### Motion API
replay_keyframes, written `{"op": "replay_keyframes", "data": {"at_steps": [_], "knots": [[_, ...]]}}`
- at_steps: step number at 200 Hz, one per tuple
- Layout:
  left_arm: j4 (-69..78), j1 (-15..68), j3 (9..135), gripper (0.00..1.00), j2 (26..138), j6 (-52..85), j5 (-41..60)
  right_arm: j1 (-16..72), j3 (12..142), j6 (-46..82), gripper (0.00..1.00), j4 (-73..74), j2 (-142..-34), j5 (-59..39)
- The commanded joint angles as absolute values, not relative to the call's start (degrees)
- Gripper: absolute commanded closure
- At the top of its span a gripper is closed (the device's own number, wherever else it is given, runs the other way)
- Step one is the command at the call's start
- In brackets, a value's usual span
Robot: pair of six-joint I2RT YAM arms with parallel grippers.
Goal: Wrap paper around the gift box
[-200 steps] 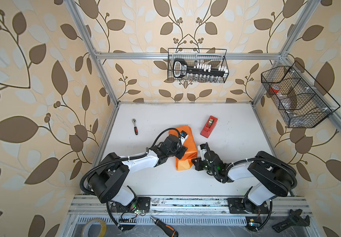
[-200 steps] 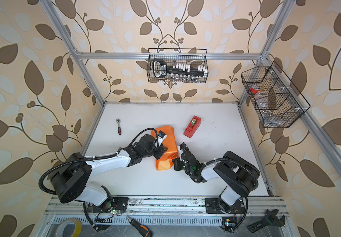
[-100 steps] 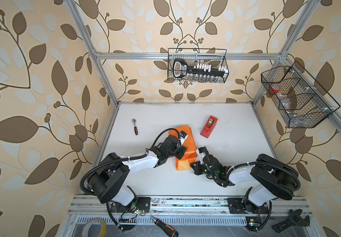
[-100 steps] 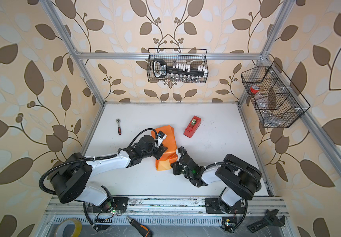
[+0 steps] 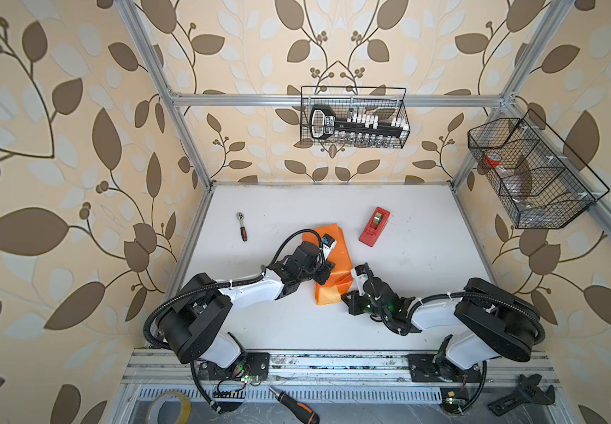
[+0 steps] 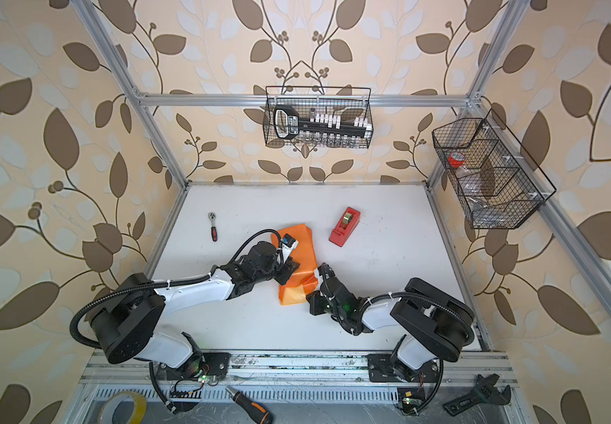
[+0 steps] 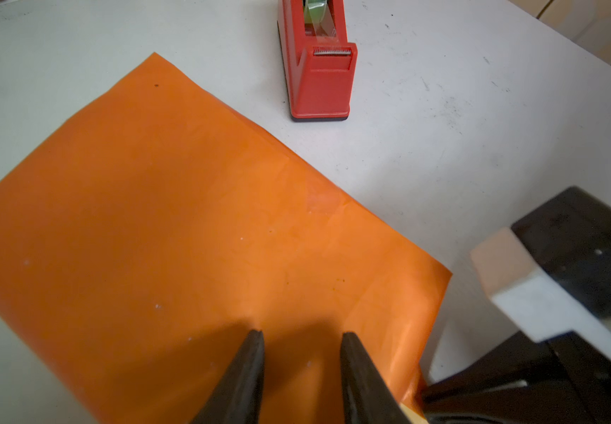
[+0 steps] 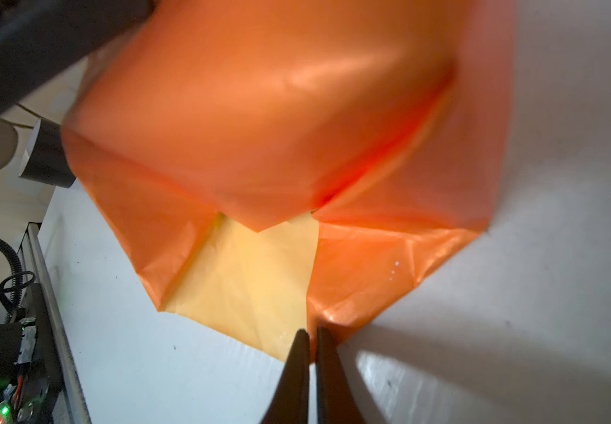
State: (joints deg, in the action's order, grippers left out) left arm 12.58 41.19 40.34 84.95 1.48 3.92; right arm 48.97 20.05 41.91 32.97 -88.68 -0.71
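Observation:
The paper [image 5: 337, 253] lies folded into an orange parcel at the table's middle, seen in both top views, and also shows as [image 6: 302, 244]. The gift box is hidden under it. My left gripper [image 7: 300, 334] stands open, both tips resting on the paper's [image 7: 186, 220] top face. My right gripper [image 8: 311, 332] is shut on a folded orange corner at the near end of the paper [image 8: 259, 110], beside the pale yellow inner flap [image 8: 252, 271] that lies on the table. In a top view that right gripper [image 5: 346, 293] sits at the parcel's near right corner.
A red tape dispenser [image 5: 374, 227] stands right of the parcel, close to it [image 7: 316, 66]. A small ratchet [image 5: 241, 225] lies at the far left. Wire baskets hang on the back wall [image 5: 355, 117] and on the right wall [image 5: 531, 172].
My right gripper has slid toward the table's front along the parcel's near end. The left gripper's jaws have narrowed slightly; it stays on the paper.

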Motion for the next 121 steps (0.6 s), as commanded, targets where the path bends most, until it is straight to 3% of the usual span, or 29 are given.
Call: {"op": "replay_keyframes", "data": {"at_steps": [1, 121], "knots": [[7.8, 41.1, 38.9, 0.64, 85.5, 1.4, 3.2, 47.3, 20.8, 40.6, 0.90, 28.4, -90.4, -1.3], [7.0, 41.1, 39.2, 0.66, 86.0, 1.1, 3.1, 40.1, 22.3, 39.3, 0.90, 29.9, -89.6, -7.1]]}}
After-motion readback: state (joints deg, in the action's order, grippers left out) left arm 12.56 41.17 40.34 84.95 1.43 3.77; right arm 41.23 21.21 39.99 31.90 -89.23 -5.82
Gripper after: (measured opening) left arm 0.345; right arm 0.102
